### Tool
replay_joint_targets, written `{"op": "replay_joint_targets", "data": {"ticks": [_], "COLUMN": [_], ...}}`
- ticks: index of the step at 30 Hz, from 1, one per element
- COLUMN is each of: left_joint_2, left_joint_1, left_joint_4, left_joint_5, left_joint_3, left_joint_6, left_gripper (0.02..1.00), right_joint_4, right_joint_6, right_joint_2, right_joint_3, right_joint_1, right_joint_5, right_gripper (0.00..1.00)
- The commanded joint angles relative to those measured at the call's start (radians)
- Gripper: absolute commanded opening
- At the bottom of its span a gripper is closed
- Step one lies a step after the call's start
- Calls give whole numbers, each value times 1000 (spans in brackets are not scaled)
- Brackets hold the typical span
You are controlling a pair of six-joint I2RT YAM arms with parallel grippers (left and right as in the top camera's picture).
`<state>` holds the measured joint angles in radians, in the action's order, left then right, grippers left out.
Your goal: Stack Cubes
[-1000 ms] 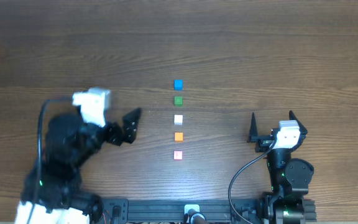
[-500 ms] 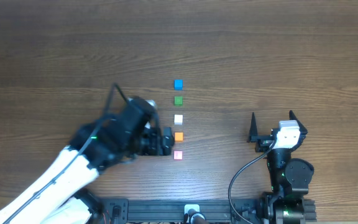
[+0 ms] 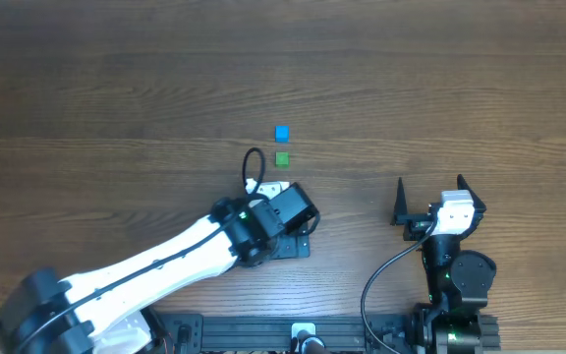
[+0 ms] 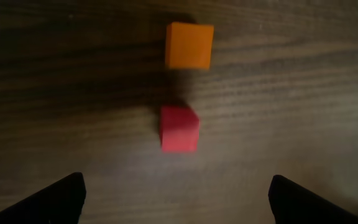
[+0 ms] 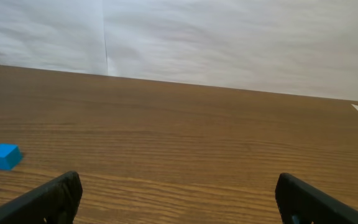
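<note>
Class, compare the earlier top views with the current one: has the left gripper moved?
Yes. The left gripper has swung rightward, from well left of the unmoved blue cube to nearly in line below it in the top view.

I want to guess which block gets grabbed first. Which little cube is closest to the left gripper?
The red cube: it lies just ahead of the open left gripper, while the orange cube sits farther on.
</note>
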<state>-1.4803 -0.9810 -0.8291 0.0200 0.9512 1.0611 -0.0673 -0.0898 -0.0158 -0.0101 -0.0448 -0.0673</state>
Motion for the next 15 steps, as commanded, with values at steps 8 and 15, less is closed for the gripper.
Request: {"op": "replay_joint_targets", "data": {"ticks": [8, 15], "left_joint_2": [-152, -220], "left_joint_1": [-6, -21], "left_joint_4": [57, 101], "left_joint_5": [26, 22], "left_joint_3": [10, 10], "left_joint_6": [16, -10], "left_gripper": [917, 890], "right_joint_4": [-4, -4], "right_joint_6": [-5, -5], "right_joint_2": [10, 10], "right_joint_3": [5, 5], "right_joint_1": [5, 5], "right_joint_5": [9, 9], "right_gripper": [993, 991]}}
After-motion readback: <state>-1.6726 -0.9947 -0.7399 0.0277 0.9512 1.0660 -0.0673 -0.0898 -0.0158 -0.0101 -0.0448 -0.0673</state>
